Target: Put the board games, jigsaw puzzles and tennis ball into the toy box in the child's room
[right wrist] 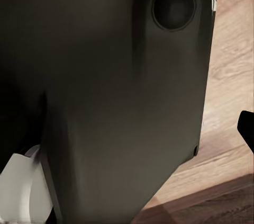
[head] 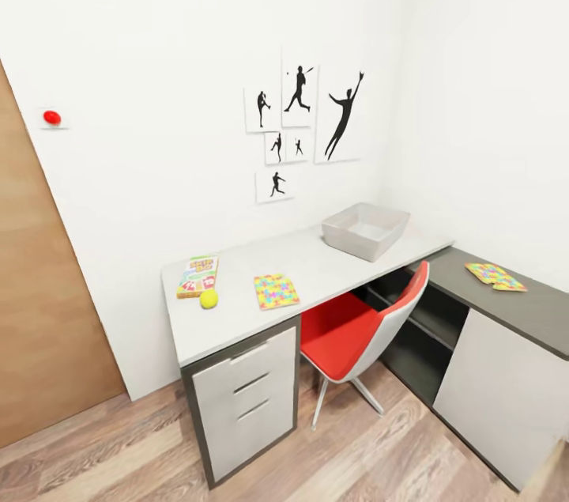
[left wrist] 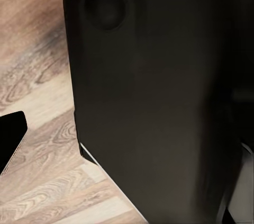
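Some of the toys are sitting out on the table (head: 316, 265), nothing binned yet. Going left to right: SKIP-BO board game (head: 197, 275) with the tennis ball (head: 209, 299) touching it at its 5 o'clock, one jigsaw puzzle (head: 276, 291), the toy box (head: 365, 230) near the corner, and a second puzzle (head: 495, 276) out on the far wing. Red chair (head: 356, 332) is tucked in the middle. Looks like the approach step; next it needs to roll closer and reach. Can't tell whether either arm's fingers are spread or closed.

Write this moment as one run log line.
phase: approach | toy box: empty, on table | ball beside game box | puzzles: on table
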